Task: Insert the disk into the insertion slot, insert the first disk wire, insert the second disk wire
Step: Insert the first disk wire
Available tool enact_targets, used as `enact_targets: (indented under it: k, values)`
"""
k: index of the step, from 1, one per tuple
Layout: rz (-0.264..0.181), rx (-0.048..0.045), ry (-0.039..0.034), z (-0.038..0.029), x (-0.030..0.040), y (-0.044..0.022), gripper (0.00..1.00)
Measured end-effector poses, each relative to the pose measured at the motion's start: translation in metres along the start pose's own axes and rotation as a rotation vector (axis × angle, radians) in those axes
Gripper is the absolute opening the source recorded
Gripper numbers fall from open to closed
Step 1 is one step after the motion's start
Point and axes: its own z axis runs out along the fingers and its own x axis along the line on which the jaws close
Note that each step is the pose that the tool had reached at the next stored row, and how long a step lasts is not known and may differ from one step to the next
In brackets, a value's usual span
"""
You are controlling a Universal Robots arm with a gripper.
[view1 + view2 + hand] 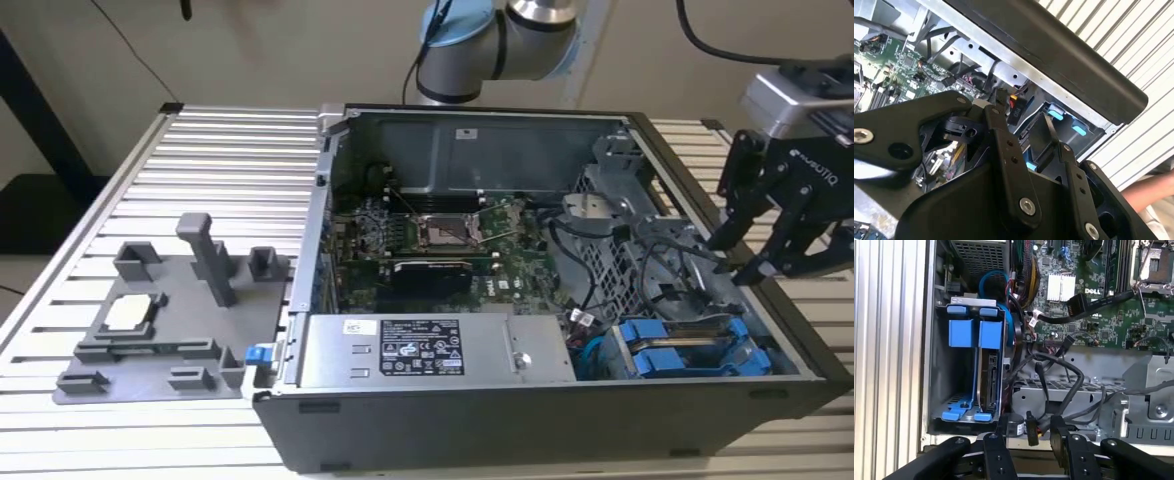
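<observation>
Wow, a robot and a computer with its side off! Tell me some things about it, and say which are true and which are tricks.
1. The computer case is open, and its green board shows. True.
2. The tool hangs over the board. False: it hangs at the case's edge on the exterior view's right, by the drive cage.
3. The plastic fittings in the drive cage are red. False: they are blue.
4. The tool's fingers are apart. True.
5. The table has a slatted metal top. True.
</observation>
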Motion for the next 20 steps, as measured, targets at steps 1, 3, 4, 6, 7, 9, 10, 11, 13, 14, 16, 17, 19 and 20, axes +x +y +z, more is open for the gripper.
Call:
enact_targets:
  k: [1,3,4,6,7,9,10,11,13,14,16,17,19,20]
  values:
    - [0.003,-0.0002,-0.0001,0.0002,-0.0010,-0.0002,0.47]
    - [0.004,-0.0049,-0.0001,0.0002,-0.0011,-0.0004,0.47]
    - [0.004,-0.0070,-0.0001,0.0001,-0.0011,-0.0005,0.47]
    - [0.004,-0.0121,-0.0004,0.0001,-0.0010,-0.0021,0.47]
    - [0.005,-0.0153,-0.0005,0.0001,-0.0010,-0.0034,0.47]
    - [0.005,-0.0218,-0.0009,0.0000,-0.0008,-0.0063,0.47]
    - [0.005,-0.0280,-0.0011,0.0001,-0.0008,-0.0070,0.47]
    - [0.005,-0.0360,-0.0010,0.0001,-0.0007,-0.0074,0.44]
    - [0.006,-0.0490,-0.0002,0.0000,-0.0007,-0.0083,0.38]
    - [0.006,-0.0523,-0.0004,0.0001,-0.0007,-0.0089,0.38]
    - [0.006,-0.0540,-0.0005,0.0000,-0.0006,-0.0105,0.31]
    - [0.006,-0.0560,-0.0006,0.0000,-0.0005,-0.0117,0.31]
    - [0.006,-0.0600,-0.0006,-0.0001,-0.0005,-0.0129,0.31]
    - [0.006,-0.0611,-0.0006,-0.0001,-0.0005,-0.0130,0.31]
